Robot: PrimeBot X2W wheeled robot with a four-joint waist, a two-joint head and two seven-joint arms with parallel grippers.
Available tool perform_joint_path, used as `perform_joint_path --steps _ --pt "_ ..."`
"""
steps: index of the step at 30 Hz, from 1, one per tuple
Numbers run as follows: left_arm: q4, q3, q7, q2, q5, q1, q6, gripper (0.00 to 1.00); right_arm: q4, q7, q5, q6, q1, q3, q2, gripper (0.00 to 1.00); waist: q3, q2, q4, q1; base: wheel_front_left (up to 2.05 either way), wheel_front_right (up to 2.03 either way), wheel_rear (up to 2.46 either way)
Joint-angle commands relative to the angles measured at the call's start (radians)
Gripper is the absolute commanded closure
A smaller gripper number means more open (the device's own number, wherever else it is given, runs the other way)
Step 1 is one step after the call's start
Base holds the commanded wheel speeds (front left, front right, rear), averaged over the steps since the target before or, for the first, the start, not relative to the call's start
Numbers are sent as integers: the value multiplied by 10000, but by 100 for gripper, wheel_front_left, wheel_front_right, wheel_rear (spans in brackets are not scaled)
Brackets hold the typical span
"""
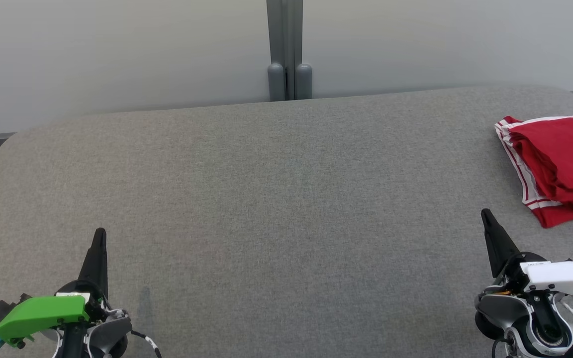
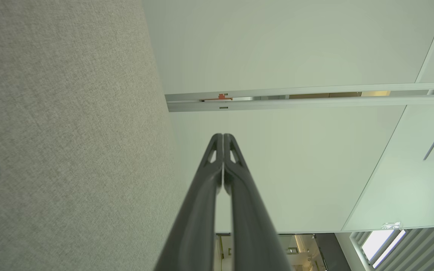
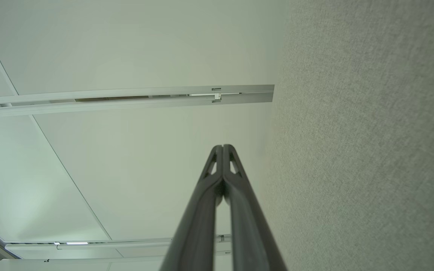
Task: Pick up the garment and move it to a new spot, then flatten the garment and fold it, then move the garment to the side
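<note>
Backdrop: pale wall panels (image 1: 117, 49) with a grey post (image 1: 285, 49) at the table's far edge
Surface: wide grey cloth-covered table (image 1: 266, 199) with rounded far corners
Garment: red garment (image 1: 560, 164) with white stripes, lying in a folded bundle at the far right of the table and partly cut off by the picture's edge; its long axis runs roughly near to far
Right gripper (image 1: 485, 214): near right, fingers pressed together on nothing, tips pointing far; the garment lies far and right of them, near but apart
Left gripper (image 1: 99, 234): near left, fingers closed and empty, well apart from the garment
Deciding relation: the right arm is much the nearer; a reach would go far and right to the striped edge
Stage, as a judgement: folded and set aside, so the task looks at or near its end
</note>
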Motion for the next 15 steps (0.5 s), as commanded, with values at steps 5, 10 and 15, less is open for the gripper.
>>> perform_joint_path --steps 5,10,15 --pt "13 46 9 5 56 -151 -53 100 24 56 -37 7 -76 -26 -9 100 0 0 0 0 0 0 0" --pt "13 49 12 2 59 -152 -53 100 24 53 -37 7 -76 -30 -6 100 0 0 0 0 0 0 0" --pt "13 51 16 0 64 -153 -53 100 25 56 -39 7 -77 -33 -3 100 0 0 0 0 0 0 0"
